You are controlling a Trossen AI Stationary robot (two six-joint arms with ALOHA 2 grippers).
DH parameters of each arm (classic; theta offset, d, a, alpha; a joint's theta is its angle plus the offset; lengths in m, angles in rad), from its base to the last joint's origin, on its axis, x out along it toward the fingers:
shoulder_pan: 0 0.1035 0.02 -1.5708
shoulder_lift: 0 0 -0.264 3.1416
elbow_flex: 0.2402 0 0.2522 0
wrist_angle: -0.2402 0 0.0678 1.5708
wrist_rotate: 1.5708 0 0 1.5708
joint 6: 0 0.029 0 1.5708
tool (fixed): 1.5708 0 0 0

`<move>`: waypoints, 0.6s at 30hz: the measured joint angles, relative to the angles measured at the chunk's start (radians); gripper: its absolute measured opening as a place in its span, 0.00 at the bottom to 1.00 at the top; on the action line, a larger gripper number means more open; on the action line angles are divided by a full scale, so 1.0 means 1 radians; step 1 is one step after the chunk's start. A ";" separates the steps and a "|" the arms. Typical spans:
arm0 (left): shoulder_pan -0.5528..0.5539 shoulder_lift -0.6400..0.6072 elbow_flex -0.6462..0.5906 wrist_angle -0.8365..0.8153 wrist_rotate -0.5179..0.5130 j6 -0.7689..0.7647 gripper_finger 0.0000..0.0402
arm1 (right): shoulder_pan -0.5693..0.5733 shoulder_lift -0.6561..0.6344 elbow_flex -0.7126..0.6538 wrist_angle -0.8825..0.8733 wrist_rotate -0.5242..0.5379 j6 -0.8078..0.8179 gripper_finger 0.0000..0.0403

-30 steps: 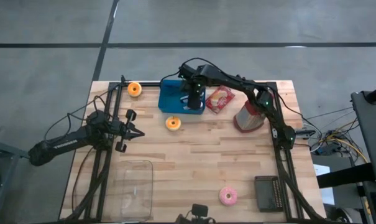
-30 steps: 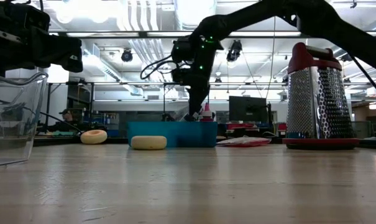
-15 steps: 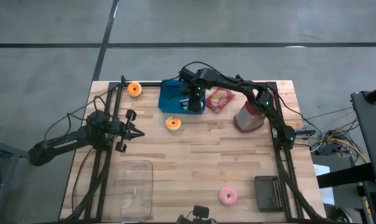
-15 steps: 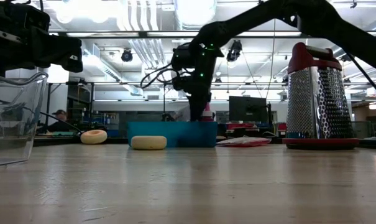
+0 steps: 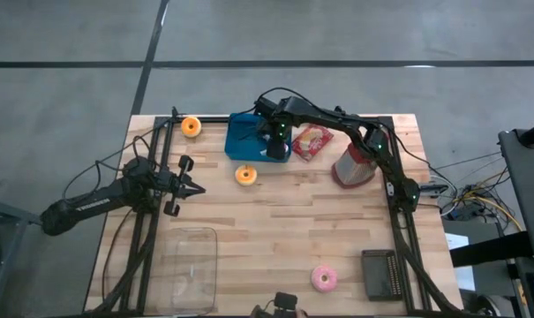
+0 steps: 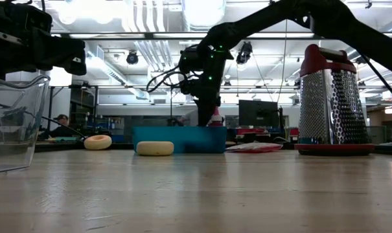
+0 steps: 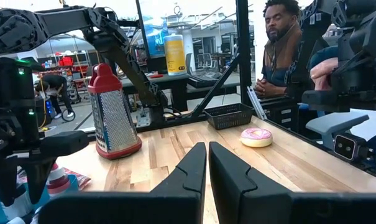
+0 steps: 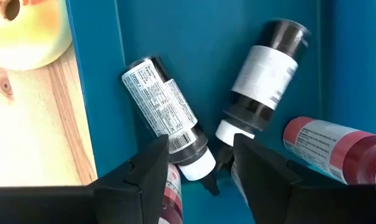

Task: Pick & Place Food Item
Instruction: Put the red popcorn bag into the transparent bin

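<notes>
The right pincer (image 8: 197, 163), fingers apart, hangs in the blue plastic bin (image 5: 243, 135) at upper centre, straddling a dark sauce bottle (image 8: 169, 119) lying among others. The left pincer (image 5: 192, 188) rests shut mid-left.

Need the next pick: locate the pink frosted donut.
High view: the pink frosted donut lies at the table's near edge, right side, just left of the black basket.

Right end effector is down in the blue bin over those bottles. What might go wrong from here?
1. The right end effector straddles the nozzles of two dark bottles lying close together; closing may catch both.
2. It sits near the blue bin wall, so one finger could hit it.
</notes>
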 joint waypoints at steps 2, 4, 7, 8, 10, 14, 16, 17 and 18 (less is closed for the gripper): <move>0.000 0.000 0.000 0.000 0.000 0.000 0.06 | 0.000 -0.001 0.000 0.001 0.000 0.000 0.46; 0.000 0.000 0.000 0.000 0.000 0.000 0.06 | 0.000 -0.001 0.000 0.001 0.000 0.000 0.48; 0.000 0.000 0.000 0.000 0.000 0.000 0.06 | 0.000 -0.001 0.000 0.002 0.000 -0.010 0.50; 0.000 0.000 0.000 0.000 0.000 0.000 0.06 | 0.000 -0.001 0.000 0.003 0.001 -0.017 0.50; 0.000 0.000 0.000 0.000 0.000 0.000 0.06 | 0.000 -0.003 0.001 0.003 0.005 -0.026 0.50; 0.000 0.000 0.000 0.000 0.000 0.000 0.06 | 0.000 -0.010 0.049 -0.004 0.081 -0.028 0.48; 0.000 0.000 0.000 0.000 0.000 0.000 0.06 | 0.000 -0.017 0.089 -0.006 0.123 -0.031 0.47; 0.000 0.000 0.000 0.000 0.000 0.000 0.06 | 0.000 -0.021 0.112 -0.010 0.135 -0.031 0.46; 0.000 0.000 0.000 0.000 0.000 0.000 0.06 | 0.000 -0.025 0.137 -0.018 0.139 -0.027 0.45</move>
